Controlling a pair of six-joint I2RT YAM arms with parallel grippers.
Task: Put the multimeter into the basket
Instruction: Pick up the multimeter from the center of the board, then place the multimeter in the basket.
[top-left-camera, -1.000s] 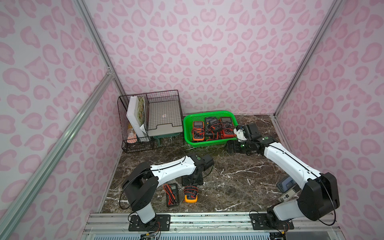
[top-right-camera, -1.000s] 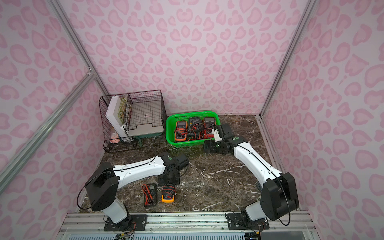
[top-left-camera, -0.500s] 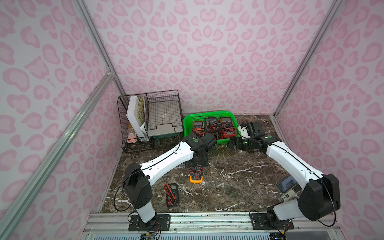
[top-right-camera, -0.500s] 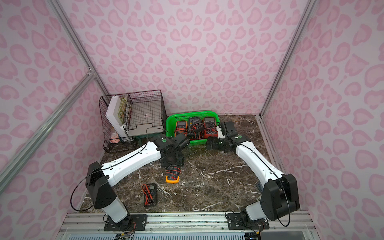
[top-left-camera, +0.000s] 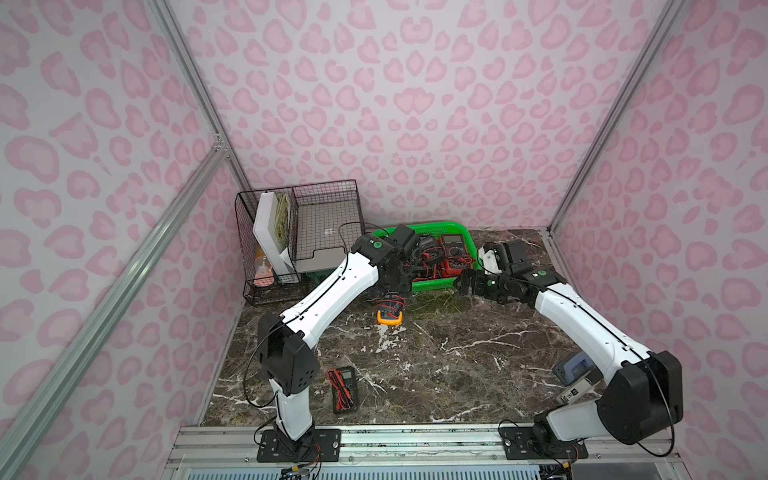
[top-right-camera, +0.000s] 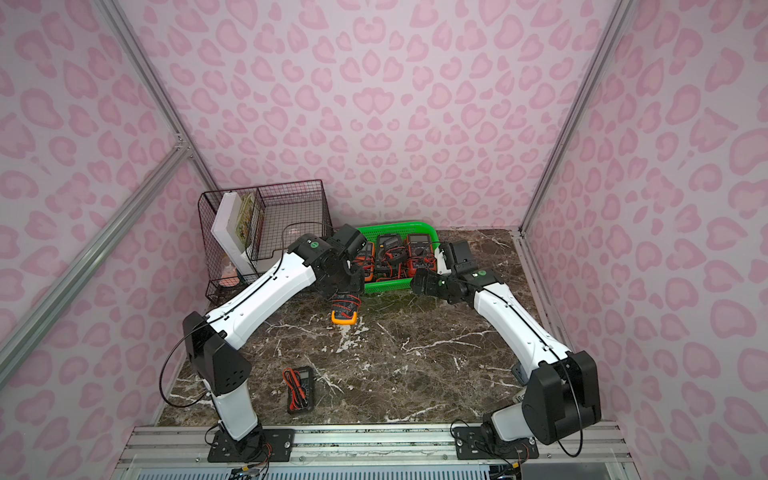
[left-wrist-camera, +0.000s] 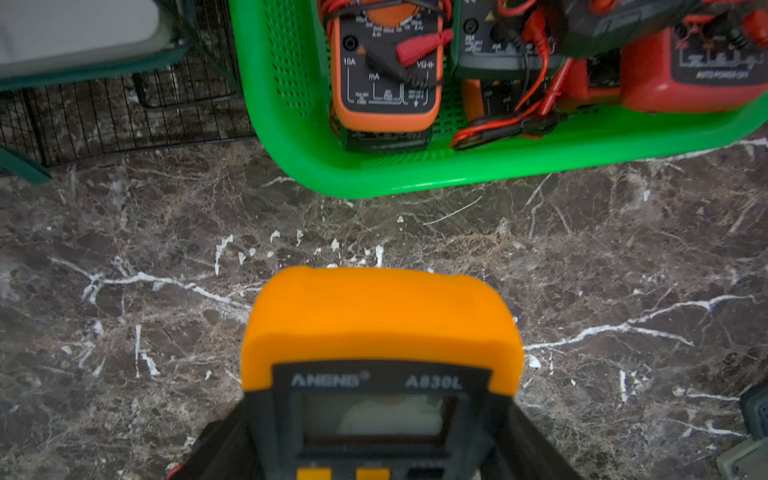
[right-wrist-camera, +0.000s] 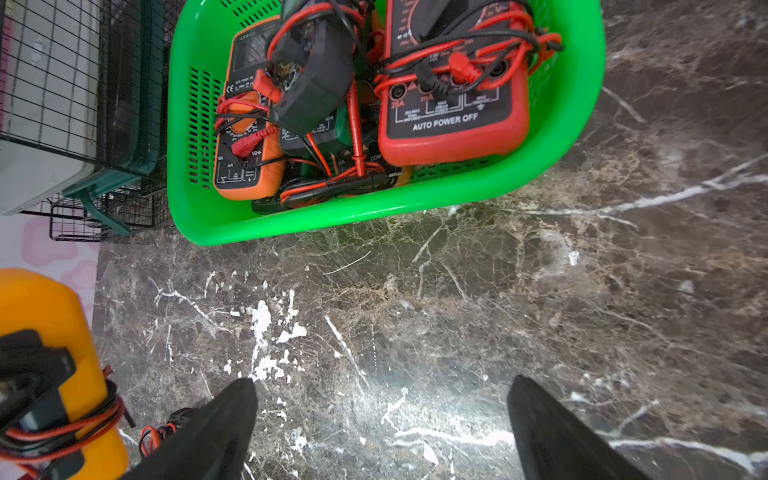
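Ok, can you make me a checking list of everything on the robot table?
Surface: dark marble tabletop.
Job's things: yellow multimeter held outside green basket; basket holds several meters; black multimeter lies on the table.
Clutter: black wire rack; grey device by right arm's base.
Grippers: left gripper shut on yellow multimeter; right gripper open, empty.
Cables: red and black leads wrapped round meters.
Surroundings: pink patterned walls, metal frame.

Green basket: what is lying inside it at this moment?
The green basket holds an orange multimeter, a dark meter and a red multimeter, with red and black leads. More meters lie beneath, mostly covered; their number cannot be told.
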